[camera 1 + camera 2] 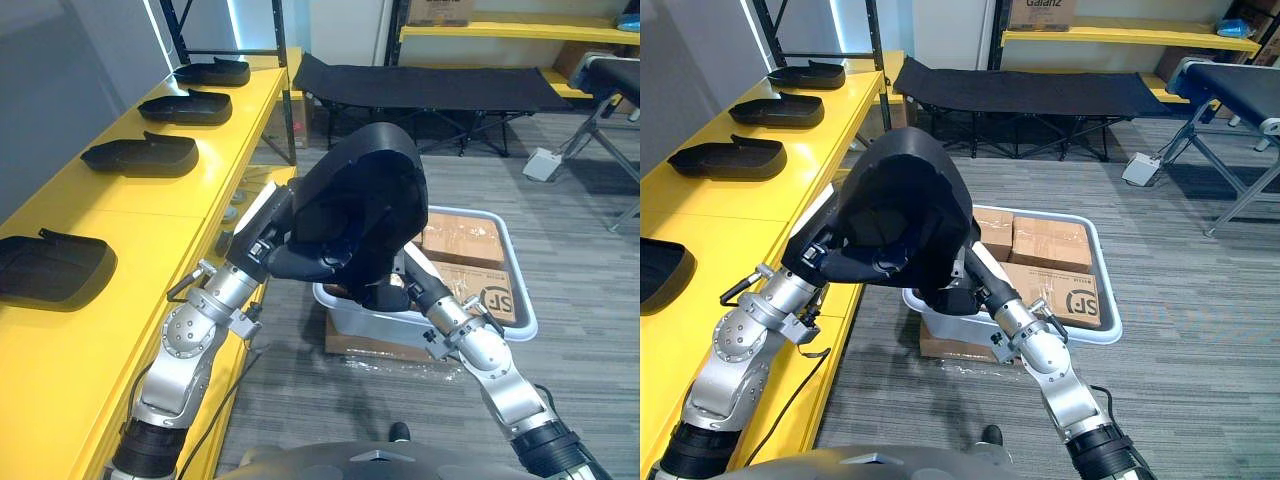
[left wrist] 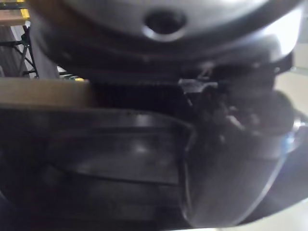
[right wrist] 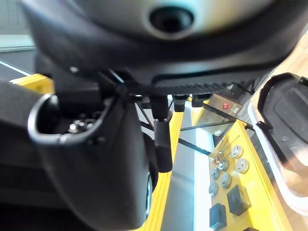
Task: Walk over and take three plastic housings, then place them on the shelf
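Observation:
A large black plastic housing [image 1: 365, 195] hangs in the air in front of me, held by my left hand alone above a white bin. My left hand [image 1: 305, 263] comes in from the lower left, and its dark fingers curl round the housing's lower left edge. My right hand [image 1: 390, 295] sits under the housing's lower right side, mostly hidden by it. The left wrist view shows the housing's [image 2: 120, 159] dark shell right against the hand. Several more black housings lie in a row on the yellow shelf [image 1: 150, 230], the nearest [image 1: 50, 268] at the left edge, others [image 1: 140, 155] farther back.
The white bin [image 1: 515, 290] holds cardboard boxes [image 1: 465, 235] and stands on the grey carpet right of the shelf. A black folding cot [image 1: 420, 85] stands farther back. Bare yellow shelf top lies between the nearest housing and the one behind it.

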